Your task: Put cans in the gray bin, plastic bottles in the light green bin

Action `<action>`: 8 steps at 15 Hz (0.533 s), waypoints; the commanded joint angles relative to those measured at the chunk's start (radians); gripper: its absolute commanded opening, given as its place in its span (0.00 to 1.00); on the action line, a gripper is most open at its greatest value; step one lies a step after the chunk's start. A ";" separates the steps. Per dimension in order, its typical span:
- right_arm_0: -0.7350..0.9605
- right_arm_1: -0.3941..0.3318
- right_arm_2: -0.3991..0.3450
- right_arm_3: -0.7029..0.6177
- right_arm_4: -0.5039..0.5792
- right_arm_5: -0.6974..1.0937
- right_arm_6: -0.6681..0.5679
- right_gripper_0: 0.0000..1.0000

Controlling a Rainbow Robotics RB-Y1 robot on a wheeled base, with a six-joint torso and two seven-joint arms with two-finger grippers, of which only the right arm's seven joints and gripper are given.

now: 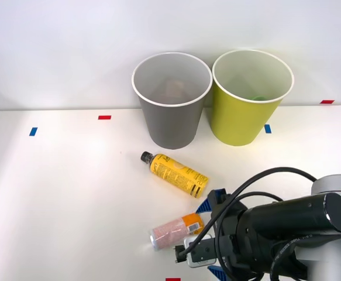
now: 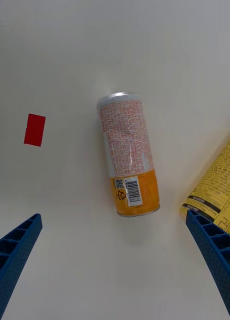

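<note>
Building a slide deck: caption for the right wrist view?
Open right gripper hovers over the can lying on the white table.

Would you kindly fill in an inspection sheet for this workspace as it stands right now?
Surface: white table, with blue and red tape marks.
Job's things: can and yellow bottle lie on their sides, apart; gray bin and light green bin stand upright side by side at the back.
Clutter: something green shows inside the light green bin, unclear what.
Grippers: right gripper is open and near the can, not touching it.
Cables: black cables loop over the right arm.
Surroundings: plain white wall behind the table.
</note>
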 commanded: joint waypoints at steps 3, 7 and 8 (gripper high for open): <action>-0.101 0.028 0.118 0.064 0.038 0.000 -0.024 1.00; -0.130 0.040 0.134 0.096 -0.006 0.000 -0.041 1.00; -0.142 0.045 0.136 0.119 -0.043 0.000 -0.046 1.00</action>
